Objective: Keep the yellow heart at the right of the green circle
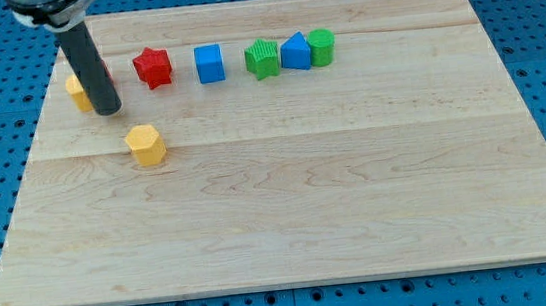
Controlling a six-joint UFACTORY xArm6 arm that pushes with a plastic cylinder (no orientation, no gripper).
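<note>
The green circle (322, 47) stands at the right end of a row of blocks near the view's top. A yellow block (76, 93), partly hidden behind my rod, sits at the view's upper left; its shape is hard to make out, and it may be the yellow heart. A yellow hexagon (146, 144) lies alone below and to the right of it. My tip (108, 111) rests on the board touching or just right of the hidden yellow block, above and left of the hexagon, far left of the green circle.
The row runs left to right: a red star (152, 67), a blue cube (208, 64), a green star (262, 59), then a blue triangle (294, 51) against the green circle. A sliver of another red block (107, 70) shows behind the rod. The wooden board (289, 212) lies on a blue pegboard.
</note>
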